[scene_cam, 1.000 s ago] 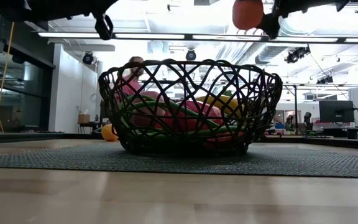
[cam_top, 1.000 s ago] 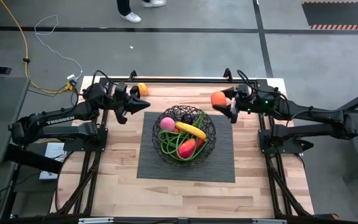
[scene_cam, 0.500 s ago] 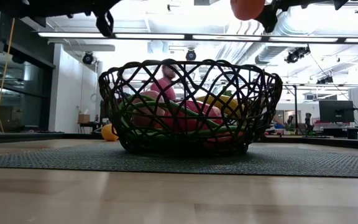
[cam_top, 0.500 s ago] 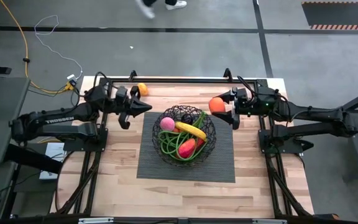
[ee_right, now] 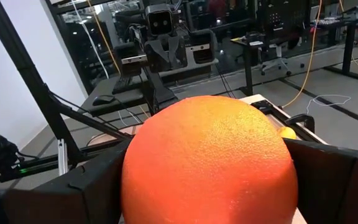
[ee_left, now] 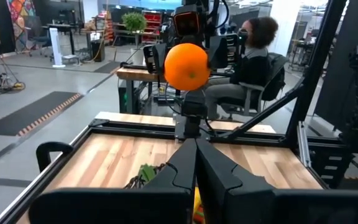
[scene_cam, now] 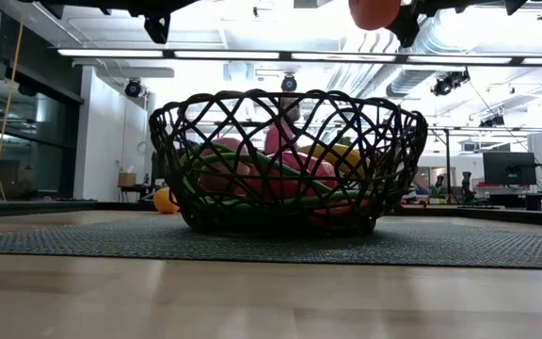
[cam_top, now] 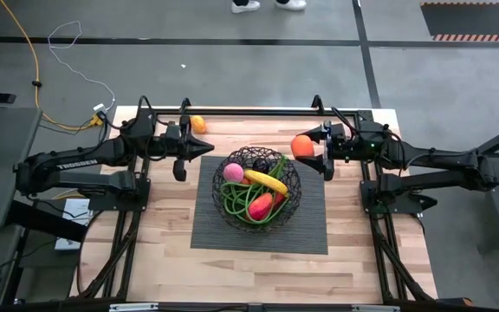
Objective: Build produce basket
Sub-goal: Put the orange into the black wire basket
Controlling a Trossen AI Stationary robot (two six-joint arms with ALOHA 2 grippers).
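The black wire basket (cam_top: 258,185) (scene_cam: 287,160) stands on its base on a dark mat. It holds a pink peach (cam_top: 233,172), a banana (cam_top: 267,180), a red pepper (cam_top: 262,205) and green beans (cam_top: 236,204). My right gripper (cam_top: 308,147) hovers just off the basket's far right rim, shut on an orange (cam_top: 302,146) (ee_right: 207,162) (ee_left: 187,65). My left gripper (cam_top: 204,149) (ee_left: 196,149) is shut and empty, raised near the basket's far left rim and pointing at it. A second orange (cam_top: 197,124) (scene_cam: 166,200) lies on the table near the far edge. My right gripper pinches the orange between its two fingers (ee_right: 73,186), one on each of its opposite sides (ee_right: 135,180). The fingers come level from the table's right side. The orange is lifted clear, higher than the basket's rim (scene_cam: 374,11).
The ribbed dark mat (cam_top: 310,234) lies under the basket in the table's middle. A black rail (cam_top: 249,111) runs along the table's far edge. Bare wood (cam_top: 163,251) shows left, right and near of the mat. A seated person (ee_left: 253,59) is beyond the table.
My left gripper has stayed about where it was. My right gripper has carried the orange slightly up and toward the basket, then held still. The basket and its contents have stayed put.
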